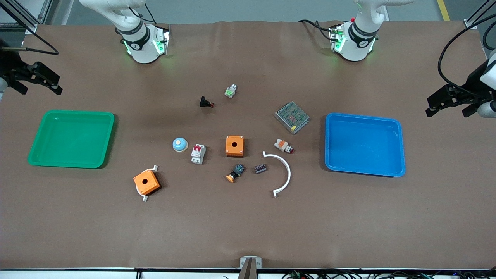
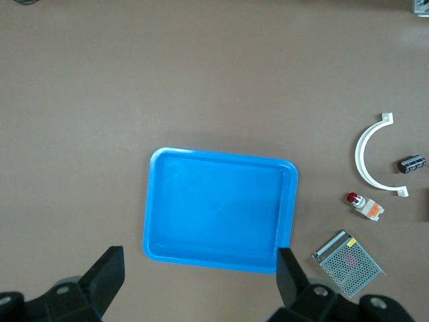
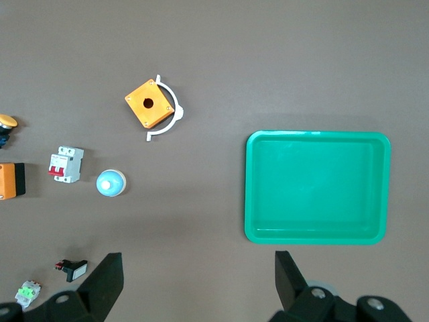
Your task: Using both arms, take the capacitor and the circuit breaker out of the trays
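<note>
- Front view showed us both trays bare: the green tray (image 1: 71, 138) toward the right arm's end of the table and the blue tray (image 1: 364, 144) toward the left arm's end.
- We found the circuit breaker (image 1: 198, 154) on the table between the trays, just beside a small blue dome (image 1: 180, 144), and the capacitor (image 1: 260, 168) near a white curved strip (image 1: 281, 173). In our judgement, the two parts were already out of the trays.
- The left gripper (image 2: 201, 275) hung over the table edge next to the blue tray, its jaws wide open and holding nothing. The right gripper (image 3: 199, 278) hung beside the green tray in the same way, open and holding nothing.
- If a part had to be picked, we judged it best to come straight down and close across its short sides.
- The circuit breaker lay flat; its long axis ran roughly toward the front camera, tilted a little, with the red band at the end farther from the camera.
- The capacitor lay with its long axis mostly along the table, slightly slanted.
</note>
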`<state>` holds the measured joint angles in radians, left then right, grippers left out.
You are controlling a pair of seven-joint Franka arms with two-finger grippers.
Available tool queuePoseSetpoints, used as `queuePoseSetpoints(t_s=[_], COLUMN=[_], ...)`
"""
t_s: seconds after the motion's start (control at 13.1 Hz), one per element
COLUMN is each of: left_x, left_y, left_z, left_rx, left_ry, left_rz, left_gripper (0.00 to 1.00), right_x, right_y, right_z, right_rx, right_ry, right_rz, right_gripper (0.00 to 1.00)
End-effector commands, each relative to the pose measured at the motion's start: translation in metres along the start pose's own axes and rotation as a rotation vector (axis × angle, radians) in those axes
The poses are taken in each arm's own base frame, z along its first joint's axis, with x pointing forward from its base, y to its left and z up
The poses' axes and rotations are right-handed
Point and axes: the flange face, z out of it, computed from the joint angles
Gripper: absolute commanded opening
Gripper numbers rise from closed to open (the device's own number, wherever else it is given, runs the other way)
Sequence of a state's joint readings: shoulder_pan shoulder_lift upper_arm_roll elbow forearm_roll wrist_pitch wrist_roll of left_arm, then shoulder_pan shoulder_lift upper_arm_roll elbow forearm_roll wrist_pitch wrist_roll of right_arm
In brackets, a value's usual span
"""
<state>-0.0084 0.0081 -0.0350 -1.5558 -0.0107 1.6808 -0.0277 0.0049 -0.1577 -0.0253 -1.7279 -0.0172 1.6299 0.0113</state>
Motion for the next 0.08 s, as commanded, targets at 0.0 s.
queuePoseSetpoints(t_s=[0.0], left_x=[0.0016], left_y=[0.0021], left_z=[-0.0111], left_rx=[0.019], left_ry=[-0.003], left_rz=[0.027], left_gripper=[1.00], right_x=[0.0100], right_y=[0.0064], right_z=[-0.0030], right_rx=[0.032], right_ry=[-0.008], right_rz=[0.008], right_gripper=[1.00])
